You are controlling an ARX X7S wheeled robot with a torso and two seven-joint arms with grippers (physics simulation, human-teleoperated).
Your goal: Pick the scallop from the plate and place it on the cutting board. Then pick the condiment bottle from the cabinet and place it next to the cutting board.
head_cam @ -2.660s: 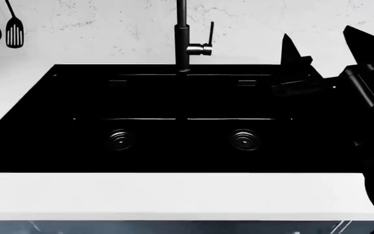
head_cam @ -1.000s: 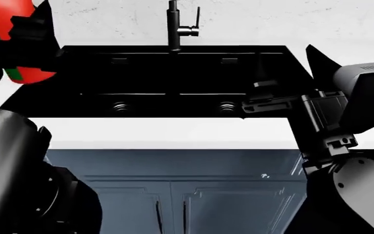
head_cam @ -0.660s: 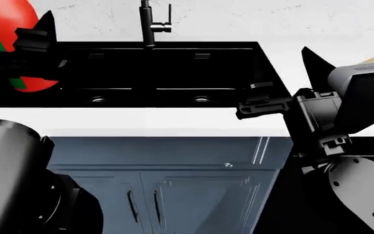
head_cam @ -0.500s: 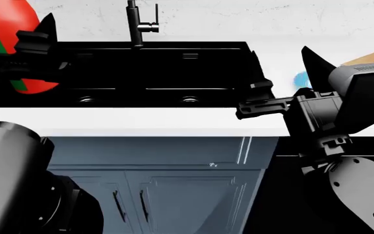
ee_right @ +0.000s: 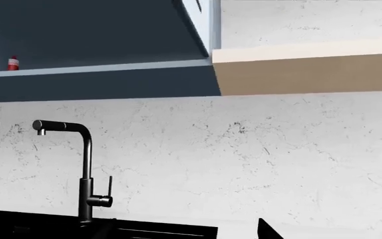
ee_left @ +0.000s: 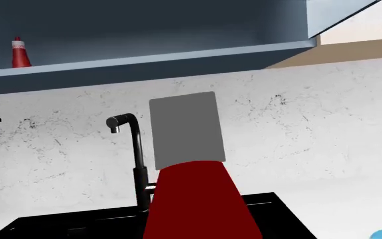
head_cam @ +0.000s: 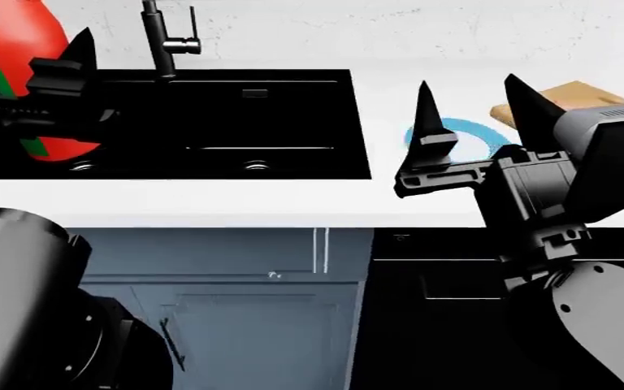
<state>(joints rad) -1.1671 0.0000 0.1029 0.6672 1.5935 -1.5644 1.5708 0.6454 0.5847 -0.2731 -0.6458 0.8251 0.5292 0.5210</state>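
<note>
— Where are we with the condiment bottle?

— Our left gripper is clenched around it, left of the sink. Our right gripper hangs released, holding nothing.

— And the cutting board?

— Right of the sink, past the plate, nearer our right arm. We judge the bottle must travel rightward across the sink. We cannot see the scallop.

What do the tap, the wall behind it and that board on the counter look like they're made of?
Tap: probably metal with a dark matte finish, thin and tubular. Wall: looks like white stone or marble, with fine dark veins. Cutting board: light brown, likely wood, though only a corner shows, too small to see grain.
</note>
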